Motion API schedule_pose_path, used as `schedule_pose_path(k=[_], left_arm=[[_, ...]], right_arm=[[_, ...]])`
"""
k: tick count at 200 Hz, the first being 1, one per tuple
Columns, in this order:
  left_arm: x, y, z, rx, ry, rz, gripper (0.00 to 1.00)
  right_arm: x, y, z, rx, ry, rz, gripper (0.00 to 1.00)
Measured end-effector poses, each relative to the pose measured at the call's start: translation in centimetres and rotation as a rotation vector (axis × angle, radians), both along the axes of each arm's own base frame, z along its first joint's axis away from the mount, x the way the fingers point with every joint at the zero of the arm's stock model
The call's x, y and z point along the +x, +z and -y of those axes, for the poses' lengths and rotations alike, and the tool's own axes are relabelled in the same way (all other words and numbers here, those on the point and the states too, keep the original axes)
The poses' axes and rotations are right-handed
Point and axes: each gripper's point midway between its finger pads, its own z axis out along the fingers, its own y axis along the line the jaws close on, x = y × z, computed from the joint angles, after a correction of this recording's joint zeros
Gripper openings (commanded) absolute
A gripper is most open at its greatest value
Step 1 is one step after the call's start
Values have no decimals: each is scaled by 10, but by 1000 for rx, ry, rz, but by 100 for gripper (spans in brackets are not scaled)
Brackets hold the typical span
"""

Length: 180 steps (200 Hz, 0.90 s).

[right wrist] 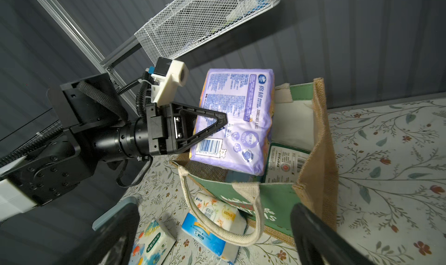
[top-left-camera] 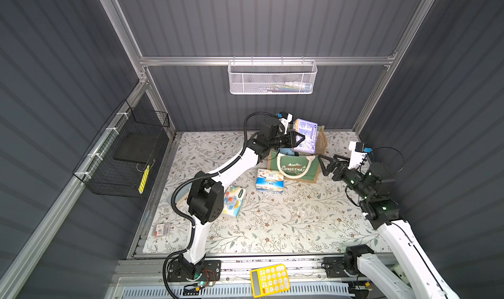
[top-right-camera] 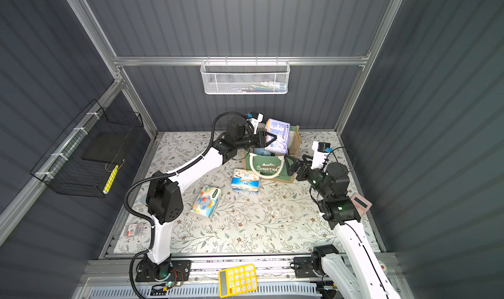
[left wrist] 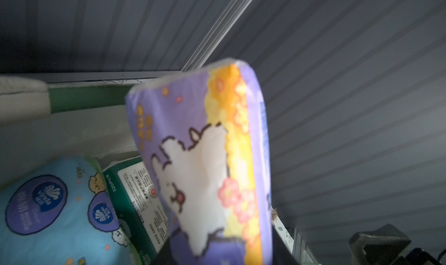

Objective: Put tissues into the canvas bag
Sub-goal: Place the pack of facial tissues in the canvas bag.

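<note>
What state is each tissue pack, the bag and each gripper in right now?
Green-fronted jute canvas bag: upright, open.
Lavender plastic-wrapped tissue pack: gripped on end, lower end at the bag's mouth.
Light blue tissue pack: inside the bag.
Dark green tissue pack: inside the bag.
White-blue-orange tissue pack: lying on the table before the bag.
Cartoon-printed white tissue pack: lying on the table.
Left gripper: shut on the lavender pack.
Right gripper: open, empty.

Lab enclosure (aluminium frame (top-left-camera: pixel 261 61), grey panels (top-left-camera: pixel 245 19))
</note>
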Motion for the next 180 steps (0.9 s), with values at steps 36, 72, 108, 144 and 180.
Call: schedule_pose_path(k=[36,72,108,144,180], left_arm=[[15,-10,11,-24,2,-33,41],[24,-31,19,-16,3,-69,42],[27,-75,24,23,7,-160,44],[23,-98,35,41,-14,-216,47],[18,-101,45,39,-36,-234,52]], right_arm=[[2,-2,3,11,-7,1,99],[3,-13,8,23,-21,-23,99],[5,-17,9,39,-25,-34,99],[5,-24,9,48,-27,-51,99],[6,-35,11,58,-36,-77,99]])
